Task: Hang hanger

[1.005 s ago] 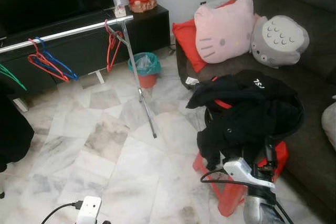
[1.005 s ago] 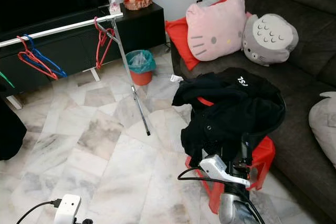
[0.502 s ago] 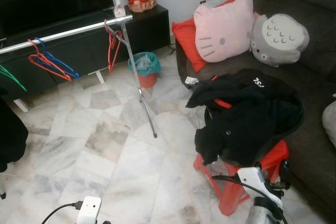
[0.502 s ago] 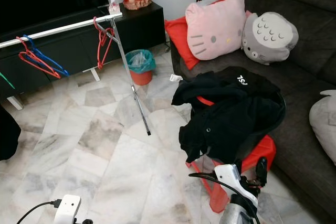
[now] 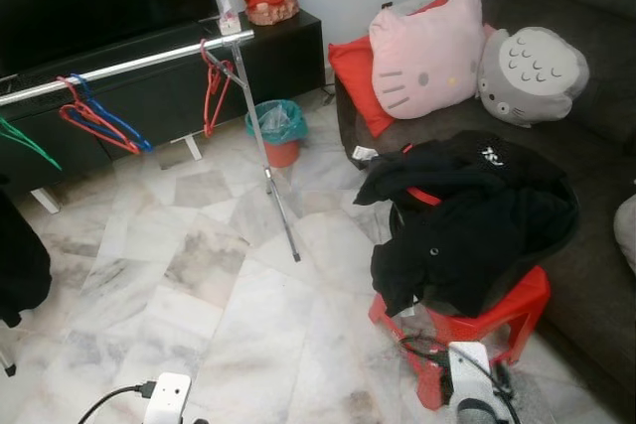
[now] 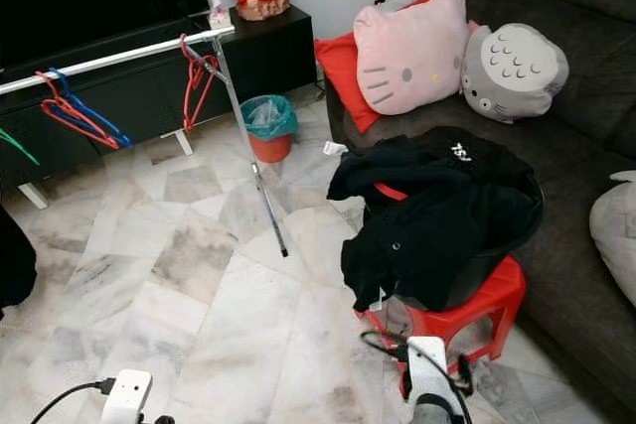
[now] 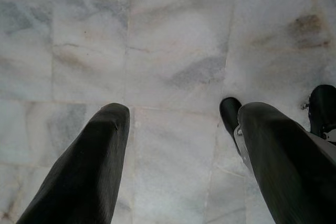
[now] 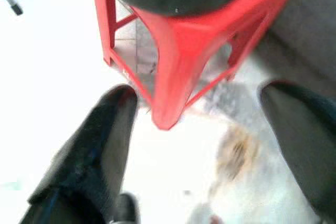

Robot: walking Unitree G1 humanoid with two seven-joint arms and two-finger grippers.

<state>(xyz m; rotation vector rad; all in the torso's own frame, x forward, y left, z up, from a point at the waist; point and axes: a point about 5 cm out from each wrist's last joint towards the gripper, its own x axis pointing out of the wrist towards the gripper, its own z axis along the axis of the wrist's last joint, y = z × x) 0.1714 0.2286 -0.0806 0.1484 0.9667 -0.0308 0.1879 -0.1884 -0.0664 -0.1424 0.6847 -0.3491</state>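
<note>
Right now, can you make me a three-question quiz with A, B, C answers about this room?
1. Where is the black jacket?
A. piled on the red stool
B. hanging on the rail
C. in the bin

2. What colour is the cat-face cushion?
A. green
B. pink
C. blue

3. How is the right pincer?
A. shut on a hanger
B. shut on the jacket
C. open, holding nothing

Answers:
1 A, the jacket is heaped on the stool beside the sofa.
2 B, it is pink, leaning against the sofa back.
3 C, its fingers are spread apart with nothing between them, near the stool's legs.
</note>
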